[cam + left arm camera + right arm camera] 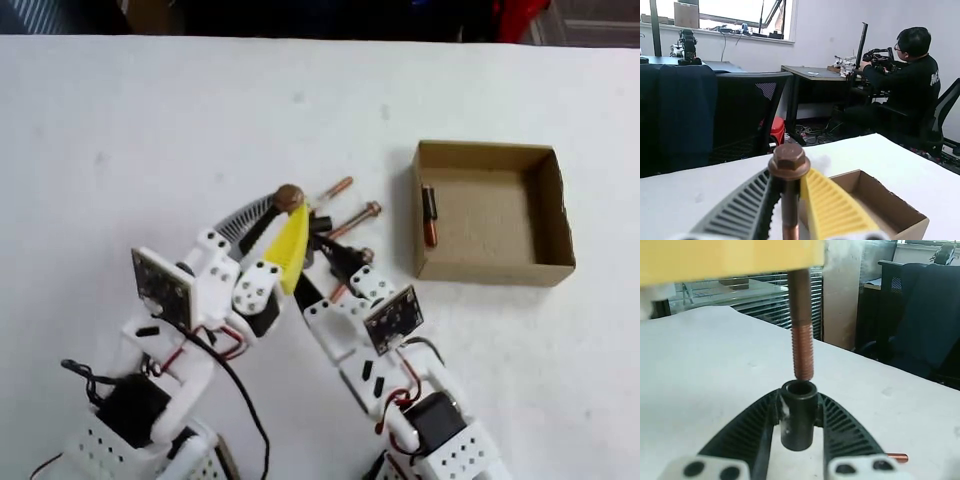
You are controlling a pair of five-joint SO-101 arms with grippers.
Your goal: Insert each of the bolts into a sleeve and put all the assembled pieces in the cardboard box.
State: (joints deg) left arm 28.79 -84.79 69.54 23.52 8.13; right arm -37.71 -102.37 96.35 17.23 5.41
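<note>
— What is the bolt [788,162] looking like?
— It is gleaming like coppery metal. The sleeve [799,420] is showing dark, dull metal.
— And the cardboard box [490,268], at three o'clock on the table [150,120]?
— It is looking like matt brown card; the fingers [832,210] of the left gripper [788,172] are showing ribbed plastic.

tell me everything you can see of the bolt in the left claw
The bolt is copper-coloured, with a flanged hex head, a smooth upper shank and a threaded lower end. It stands upright, pinched below the head between the left claw's grey and yellow fingers, its tip right above the black sleeve held by the right claw.
</note>
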